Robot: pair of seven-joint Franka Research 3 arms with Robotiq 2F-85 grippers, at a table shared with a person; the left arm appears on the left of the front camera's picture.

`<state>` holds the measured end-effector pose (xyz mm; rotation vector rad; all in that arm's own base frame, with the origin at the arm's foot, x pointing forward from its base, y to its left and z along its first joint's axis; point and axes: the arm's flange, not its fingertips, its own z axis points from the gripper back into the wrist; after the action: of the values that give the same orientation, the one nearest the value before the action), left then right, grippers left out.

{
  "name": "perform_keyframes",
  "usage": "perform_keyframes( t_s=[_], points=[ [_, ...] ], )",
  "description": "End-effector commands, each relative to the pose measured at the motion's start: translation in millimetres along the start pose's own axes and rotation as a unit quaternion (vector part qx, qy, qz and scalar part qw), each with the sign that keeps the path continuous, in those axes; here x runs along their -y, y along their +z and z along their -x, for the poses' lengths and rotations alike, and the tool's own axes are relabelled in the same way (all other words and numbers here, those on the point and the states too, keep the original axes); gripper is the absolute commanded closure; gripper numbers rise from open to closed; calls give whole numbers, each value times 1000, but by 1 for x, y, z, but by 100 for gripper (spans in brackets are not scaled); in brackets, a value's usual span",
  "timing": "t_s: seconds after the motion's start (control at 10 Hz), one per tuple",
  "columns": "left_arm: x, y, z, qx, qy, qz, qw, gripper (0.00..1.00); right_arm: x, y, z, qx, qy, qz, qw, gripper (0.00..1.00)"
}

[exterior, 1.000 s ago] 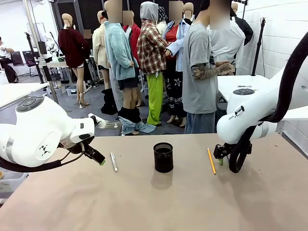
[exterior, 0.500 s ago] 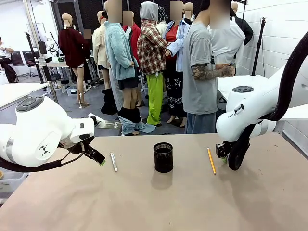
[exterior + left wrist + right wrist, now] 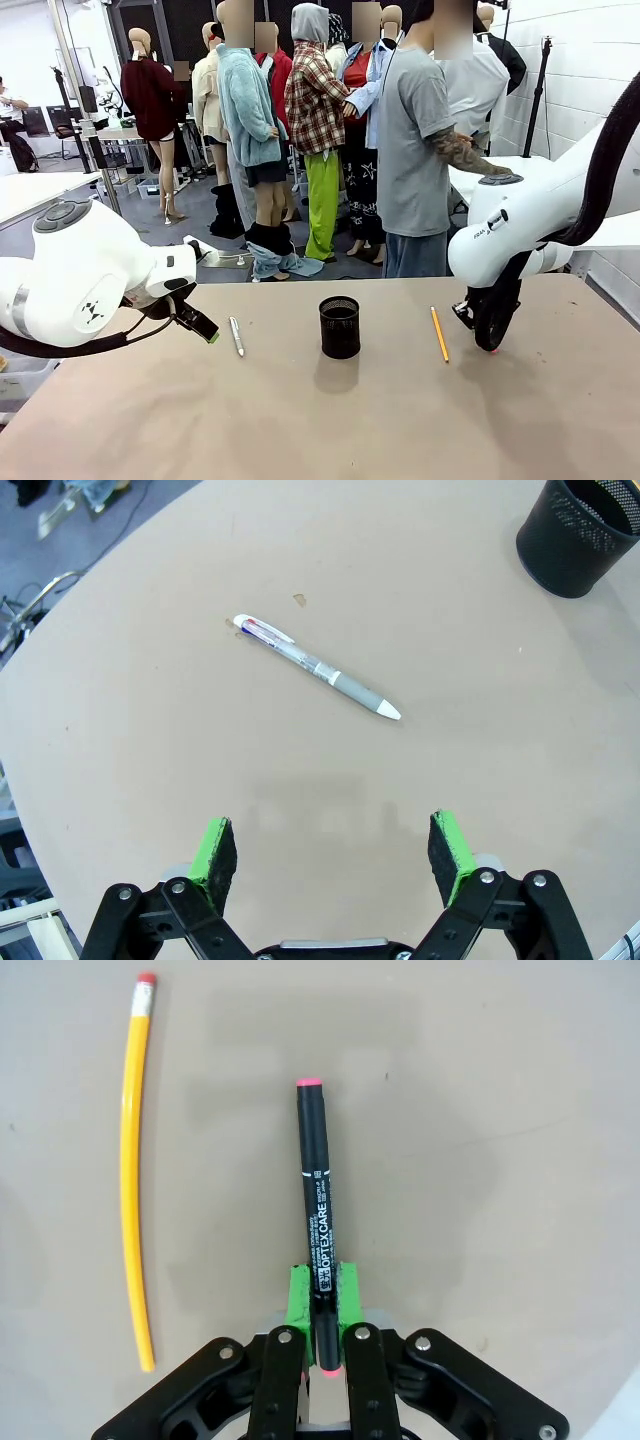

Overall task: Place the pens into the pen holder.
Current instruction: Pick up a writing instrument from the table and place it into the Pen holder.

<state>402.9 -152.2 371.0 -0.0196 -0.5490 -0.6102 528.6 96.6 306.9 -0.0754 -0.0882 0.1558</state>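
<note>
Brown tabletop (image 3: 300, 420), front view: the pen holder (image 3: 340, 327) stands upright at centre. The silver-grey pen (image 3: 236, 336) lies to its left and the yellow pencil (image 3: 439, 333) to its right, both apart from it. The left gripper (image 3: 205, 328) hangs just left of the silver-grey pen. A person reaches behind the right arm (image 3: 520, 235).

Left wrist view: the left gripper is spread wide, with nothing between the green pads (image 3: 213, 850). The silver-grey pen lies ahead on the table, the pen holder at top right.

Right wrist view: the right gripper (image 3: 322, 1295) is clamped on a dark marker (image 3: 317, 1190) with pink ends, printed "OPTEX CARE". The yellow pencil lies alongside, apart, red eraser at the far end
</note>
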Motion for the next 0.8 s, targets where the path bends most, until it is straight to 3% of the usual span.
perform_keyframes(
  t_s=[0.0, 0.2, 0.3, 0.5, 0.7],
  points=[
    [-1, 0, 0, 1, 2, 0, 1000, 0, -2, 9, -5, -15, 31, 0, 999, 100],
    [-1, 0, 0, 1, 2, 0, 1000, 0, -2, 41, 15, 10, 72, -22, 997, 100],
    [-1, 0, 0, 1, 2, 0, 1000, 0, 0, 64, 26, 48, 91, -39, 994, 100],
    [-1, 0, 0, 1, 2, 0, 1000, 0, -3, 99, 37, 135, 140, -120, 974, 100],
    [-1, 0, 0, 1, 2, 0, 1000, 0, -21, 119, 38, 206, 190, -196, 940, 100]
  ],
)
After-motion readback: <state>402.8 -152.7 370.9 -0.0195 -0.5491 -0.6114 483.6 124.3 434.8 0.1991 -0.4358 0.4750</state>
